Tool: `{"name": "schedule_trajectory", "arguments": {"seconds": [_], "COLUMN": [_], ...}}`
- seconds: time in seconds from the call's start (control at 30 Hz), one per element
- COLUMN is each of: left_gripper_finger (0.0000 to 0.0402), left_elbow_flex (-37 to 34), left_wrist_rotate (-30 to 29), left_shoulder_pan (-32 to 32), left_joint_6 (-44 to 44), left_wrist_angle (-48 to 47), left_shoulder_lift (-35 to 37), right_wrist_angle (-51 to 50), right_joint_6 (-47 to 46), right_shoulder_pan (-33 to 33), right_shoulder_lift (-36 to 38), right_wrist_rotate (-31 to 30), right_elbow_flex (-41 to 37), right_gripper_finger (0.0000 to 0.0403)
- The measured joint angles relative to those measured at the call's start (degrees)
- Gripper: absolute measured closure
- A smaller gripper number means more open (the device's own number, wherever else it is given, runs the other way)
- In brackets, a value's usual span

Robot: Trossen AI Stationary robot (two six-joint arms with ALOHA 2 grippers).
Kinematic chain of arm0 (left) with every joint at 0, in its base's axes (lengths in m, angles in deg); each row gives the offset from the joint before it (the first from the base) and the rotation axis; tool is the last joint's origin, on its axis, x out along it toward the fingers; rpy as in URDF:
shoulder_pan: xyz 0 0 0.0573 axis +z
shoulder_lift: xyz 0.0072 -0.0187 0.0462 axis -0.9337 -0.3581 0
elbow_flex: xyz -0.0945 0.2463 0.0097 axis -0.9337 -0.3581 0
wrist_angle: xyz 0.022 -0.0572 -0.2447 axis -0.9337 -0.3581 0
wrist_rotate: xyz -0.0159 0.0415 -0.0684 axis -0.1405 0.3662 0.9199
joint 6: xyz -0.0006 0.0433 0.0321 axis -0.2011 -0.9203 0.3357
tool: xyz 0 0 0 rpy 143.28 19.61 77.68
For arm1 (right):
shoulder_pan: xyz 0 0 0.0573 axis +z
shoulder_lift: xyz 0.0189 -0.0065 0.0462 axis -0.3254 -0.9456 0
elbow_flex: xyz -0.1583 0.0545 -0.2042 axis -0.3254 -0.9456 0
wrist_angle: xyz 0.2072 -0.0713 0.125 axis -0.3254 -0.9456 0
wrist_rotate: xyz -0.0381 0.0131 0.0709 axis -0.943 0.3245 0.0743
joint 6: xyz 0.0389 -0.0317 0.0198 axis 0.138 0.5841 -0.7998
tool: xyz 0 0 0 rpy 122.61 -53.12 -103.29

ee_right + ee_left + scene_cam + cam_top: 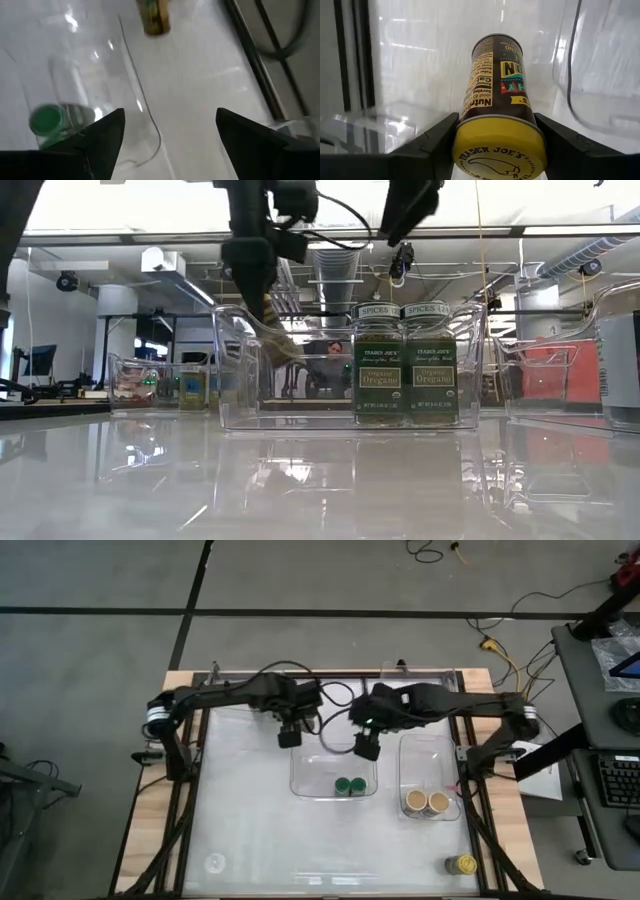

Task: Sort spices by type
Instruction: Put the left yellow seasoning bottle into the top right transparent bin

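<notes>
- A yellow-lidded spice jar [497, 110] is pinched between the fingers [427, 140] of the left gripper [290, 736], held aloft near the far edge of the middle clear tray [305, 790]. The grip sits close to the lid end, so the jar could tilt or slip out if the arm swings quickly.
- The second yellow-lidded jar [460, 864] stands alone on the bench [250, 840] near the front right corner, well apart from the held one. Its partner has a long way to travel, and a drop on the way would likely send it rolling.
- Two green-lidded oregano jars [349, 785] stand touching inside the middle tray. Lowering the yellow jar here would mix types, and could knock them over.
- Two tan-lidded jars [427, 802] stand together in the right-hand tray [420, 745].
- The right gripper [366, 747] hovers over the middle tray with its fingers [107, 132] spread and empty. It hangs close to the left gripper, so the two arms could collide.
</notes>
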Motion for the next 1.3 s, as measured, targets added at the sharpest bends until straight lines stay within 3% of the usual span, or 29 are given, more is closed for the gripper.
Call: {"name": "schedule_trajectory", "arguments": {"seconds": [0.23,0.43,0.87,1.3], "left_gripper_finger": [0.0193,0.0193,0.0193,0.0193], "left_elbow_flex": [4.88,10.67,28.84,27.43], "left_wrist_rotate": [0.04,0.04,1.46,1.48], "left_shoulder_pan": [0.29,0.33,0.35,0.53], "left_joint_6": [-0.38,-1.42,-3.85,-2.85], "left_wrist_angle": [0.93,0.47,-5.76,-10.97], "left_shoulder_lift": [-6.06,-11.23,-23.93,-24.83], "right_wrist_angle": [14.48,23.68,24.57,25.31], "right_joint_6": [-3.94,-5.99,-4.07,-2.52], "right_shoulder_pan": [-3.06,-5.98,-13.31,-14.42], "right_shoulder_lift": [12.24,17.92,24.64,25.17], "right_wrist_rotate": [4.81,7.99,12.95,13.54], "right_elbow_flex": [-18.33,-27.98,-34.75,-36.22], "right_gripper_finger": [0.0089,0.0081,0.0088,0.0077]}}
